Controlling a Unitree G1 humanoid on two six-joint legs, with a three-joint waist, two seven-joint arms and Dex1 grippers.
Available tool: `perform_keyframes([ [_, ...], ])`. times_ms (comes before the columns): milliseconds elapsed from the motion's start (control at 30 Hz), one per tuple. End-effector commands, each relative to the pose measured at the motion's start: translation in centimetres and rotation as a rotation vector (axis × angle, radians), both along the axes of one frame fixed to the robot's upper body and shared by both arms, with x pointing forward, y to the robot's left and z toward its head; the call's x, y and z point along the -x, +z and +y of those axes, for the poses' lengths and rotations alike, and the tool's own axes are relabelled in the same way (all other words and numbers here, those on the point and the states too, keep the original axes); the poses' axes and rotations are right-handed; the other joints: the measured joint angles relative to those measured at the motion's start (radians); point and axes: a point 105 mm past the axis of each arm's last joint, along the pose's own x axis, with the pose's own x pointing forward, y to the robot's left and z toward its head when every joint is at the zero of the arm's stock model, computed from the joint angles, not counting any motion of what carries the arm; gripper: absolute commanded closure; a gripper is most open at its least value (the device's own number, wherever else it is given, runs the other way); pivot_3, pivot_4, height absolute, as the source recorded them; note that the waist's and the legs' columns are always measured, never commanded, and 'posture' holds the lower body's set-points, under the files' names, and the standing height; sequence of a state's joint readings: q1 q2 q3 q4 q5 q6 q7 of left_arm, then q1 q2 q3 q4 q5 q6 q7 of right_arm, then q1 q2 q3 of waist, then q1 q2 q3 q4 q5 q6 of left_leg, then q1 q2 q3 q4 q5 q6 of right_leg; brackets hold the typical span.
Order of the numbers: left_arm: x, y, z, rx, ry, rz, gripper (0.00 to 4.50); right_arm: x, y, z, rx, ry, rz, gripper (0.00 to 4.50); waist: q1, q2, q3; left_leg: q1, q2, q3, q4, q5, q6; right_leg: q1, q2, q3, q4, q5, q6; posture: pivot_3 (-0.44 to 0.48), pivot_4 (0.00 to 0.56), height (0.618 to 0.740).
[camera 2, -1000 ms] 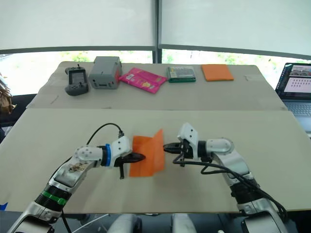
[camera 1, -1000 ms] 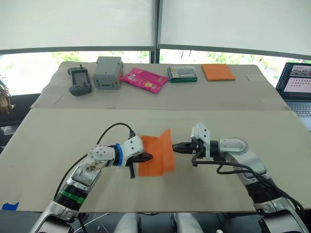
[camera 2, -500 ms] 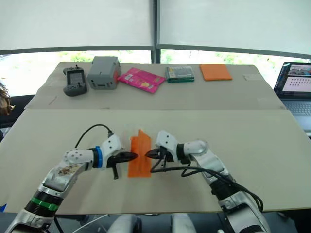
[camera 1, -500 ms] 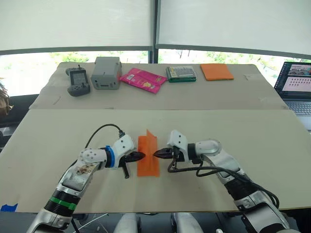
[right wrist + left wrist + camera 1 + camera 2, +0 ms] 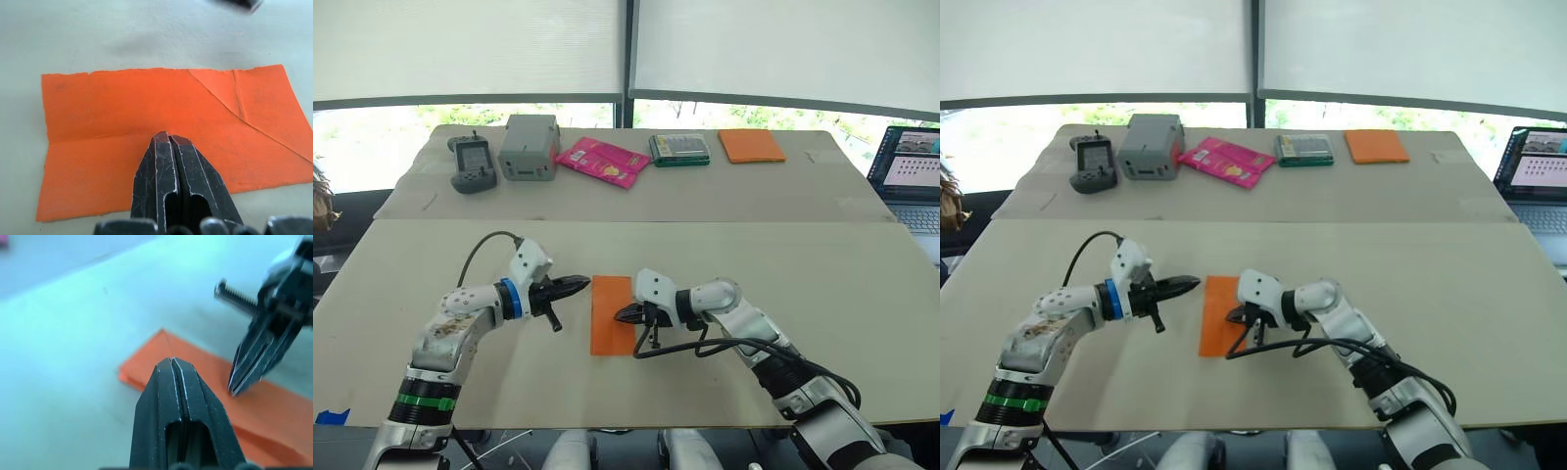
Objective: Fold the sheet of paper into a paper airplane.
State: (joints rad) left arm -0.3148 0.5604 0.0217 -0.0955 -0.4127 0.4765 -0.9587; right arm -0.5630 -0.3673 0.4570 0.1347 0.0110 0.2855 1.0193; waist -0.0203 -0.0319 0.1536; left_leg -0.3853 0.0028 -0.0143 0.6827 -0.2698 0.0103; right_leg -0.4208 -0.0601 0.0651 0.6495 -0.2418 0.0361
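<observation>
**Left eye view: the standing flap is now down flat**

Left eye view puts the left gripper (image 5: 578, 285) off the paper's left edge, its fingers pressed together and empty, tip pointing at the sheet without touching it. A second ago it sat at the sheet's left edge while the right half of the sheet stood up; half a second ago that flap was upright between both claws. Now the sheet of paper (image 5: 612, 314) lies flat on the near table (image 5: 460, 245) as a narrow rectangle between the two arms.

The lengthwise fold looks made, though I judge it needs pressing.

On the right side, the right gripper (image 5: 623, 314) rests its closed tip on the sheet's right edge, holding nothing. Its wrist view shows bright orange paper (image 5: 122, 122) with ragged edges, one long crease and a diagonal crease at one end.
</observation>
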Motion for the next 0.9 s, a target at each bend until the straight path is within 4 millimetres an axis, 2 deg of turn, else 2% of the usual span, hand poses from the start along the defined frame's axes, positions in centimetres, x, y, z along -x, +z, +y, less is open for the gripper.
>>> perform_keyframes([
  [33,1.2,0.2,-2.1,-0.016,-0.124,-0.013,4.50,-0.2,-2.1,-0.9,0.084,-0.069,0.043,4.48,0.000,0.000,0.000,0.000,0.000,0.000,0.000,0.000,0.000,0.000,0.000,0.000,0.000,0.000,0.000,0.000,0.150,0.740],
  [167,1.6,-1.9,-2.9,-0.093,-0.156,0.033,4.50,-0.3,-1.8,-1.1,0.074,-0.093,0.042,4.48,0.000,0.000,0.000,0.001,-0.001,0.000,0.000,0.000,0.000,0.000,0.001,0.000,0.000,0.000,0.000,0.000,0.150,0.740],
  [267,1.1,-4.6,-2.1,-0.205,-0.105,0.099,4.50,-0.4,-1.4,-1.4,0.060,-0.117,0.034,4.48,0.001,0.000,0.000,0.001,-0.002,0.000,0.000,0.000,0.000,0.000,0.000,0.000,0.000,0.000,0.000,0.000,0.150,0.740],
  [333,1.4,-5.5,-2.1,-0.235,-0.118,0.118,4.50,-0.6,-1.2,-1.8,0.049,-0.136,0.028,4.48,0.001,0.000,0.000,0.001,-0.002,0.000,-0.001,0.000,0.000,0.000,0.001,0.000,0.000,0.000,0.000,0.000,0.150,0.740],
  [467,2.1,-5.8,-2.6,-0.234,-0.168,0.135,4.50,-1.3,-0.5,-2.2,0.020,-0.175,0.006,4.48,0.006,0.000,0.000,0.001,-0.002,0.000,0.000,0.000,0.000,0.001,0.000,0.000,0.000,0.000,0.000,0.000,0.150,0.740],
  [667,2.5,-6.1,-2.9,-0.248,-0.193,0.147,4.50,-4.1,2.9,-2.5,-0.081,-0.258,-0.085,4.48,0.005,0.000,0.000,0.000,-0.002,0.000,0.000,0.000,0.000,0.000,-0.001,0.000,-0.001,0.000,0.000,0.000,0.150,0.740],
  [900,2.5,-6.3,-2.8,-0.250,-0.182,0.149,4.50,-6.3,3.1,-1.6,-0.095,-0.242,-0.124,4.48,0.000,0.000,0.000,0.000,-0.002,0.000,-0.002,0.000,0.000,-0.001,0.000,0.000,-0.001,0.000,0.000,0.000,0.150,0.740],
])
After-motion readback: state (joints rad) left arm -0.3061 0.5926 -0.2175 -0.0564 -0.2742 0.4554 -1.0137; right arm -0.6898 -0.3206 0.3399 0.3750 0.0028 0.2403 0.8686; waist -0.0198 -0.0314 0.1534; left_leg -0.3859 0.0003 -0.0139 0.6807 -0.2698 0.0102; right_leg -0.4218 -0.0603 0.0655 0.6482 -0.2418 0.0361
